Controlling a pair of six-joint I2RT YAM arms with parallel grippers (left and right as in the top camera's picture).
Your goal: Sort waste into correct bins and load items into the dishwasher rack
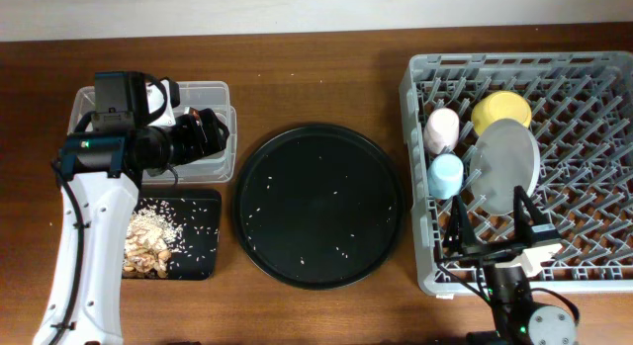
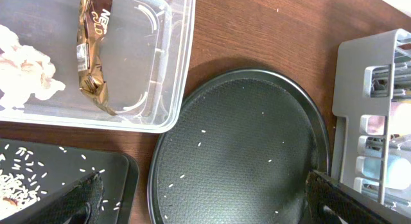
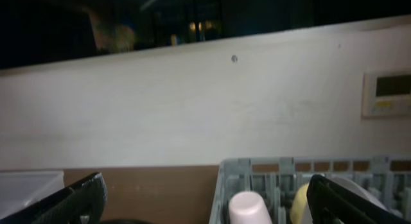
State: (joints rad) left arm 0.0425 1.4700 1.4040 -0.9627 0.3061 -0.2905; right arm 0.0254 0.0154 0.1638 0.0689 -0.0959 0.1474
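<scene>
grey rack (image 1: 594,80) under right end effector (image 1: 492,219), clear tub (image 1: 212,92) under left end effector (image 1: 220,129); both gaping, empty.

Grey rack (image 1: 514,60), right: pink cup (image 1: 441,129), blue cup (image 1: 446,174), yellow bowl (image 1: 499,111) and pale plate (image 1: 505,167) loaded, plate on edge.
Clear tub (image 2: 180,57), left: crumpled tissue (image 2: 22,67) and brown-gold wrapper (image 2: 93,51) inside.
Black tray (image 1: 198,236) beside tub: beige scraps (image 1: 148,241), rice grains.
</scene>
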